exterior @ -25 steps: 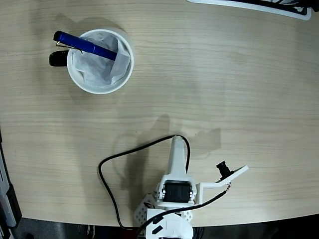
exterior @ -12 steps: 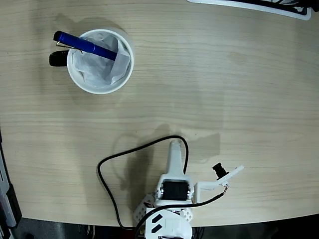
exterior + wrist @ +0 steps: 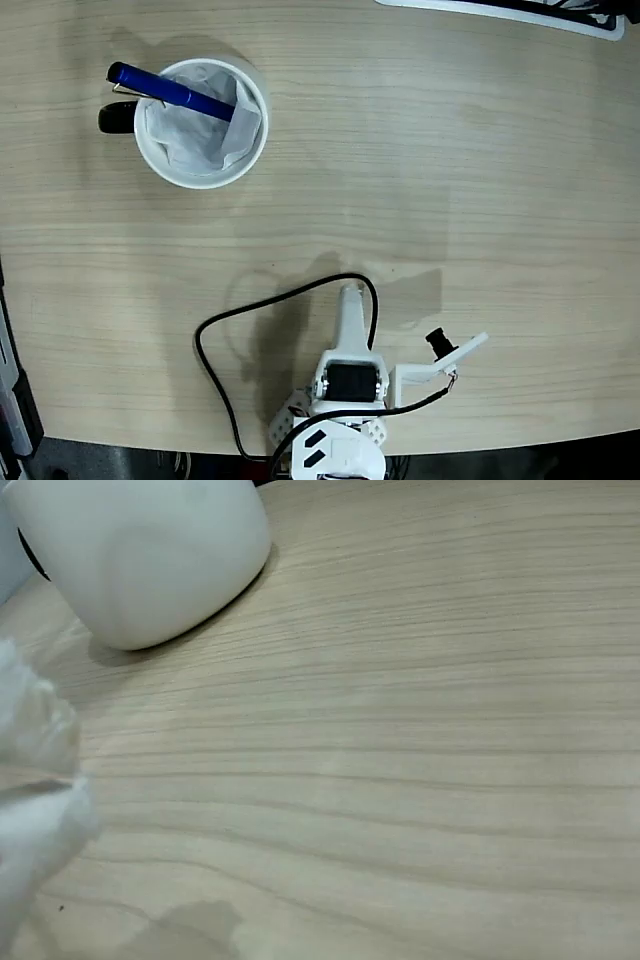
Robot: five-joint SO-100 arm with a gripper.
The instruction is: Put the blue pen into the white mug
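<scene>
Gripper (image 3: 350, 300) low, near table edge

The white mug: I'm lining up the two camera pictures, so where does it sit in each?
Fixed view: the white mug stands upper left, the blue pen leaning in it.
Wrist view: the mug's outer wall fills the top left corner; the pen is not in it.
Shared landmark: the wood-grain table.

My arm (image 3: 350, 345) sits folded back at the bottom edge of the fixed view. My gripper (image 3: 35, 810) shows only as a white blur; jaw state unreadable.
</scene>
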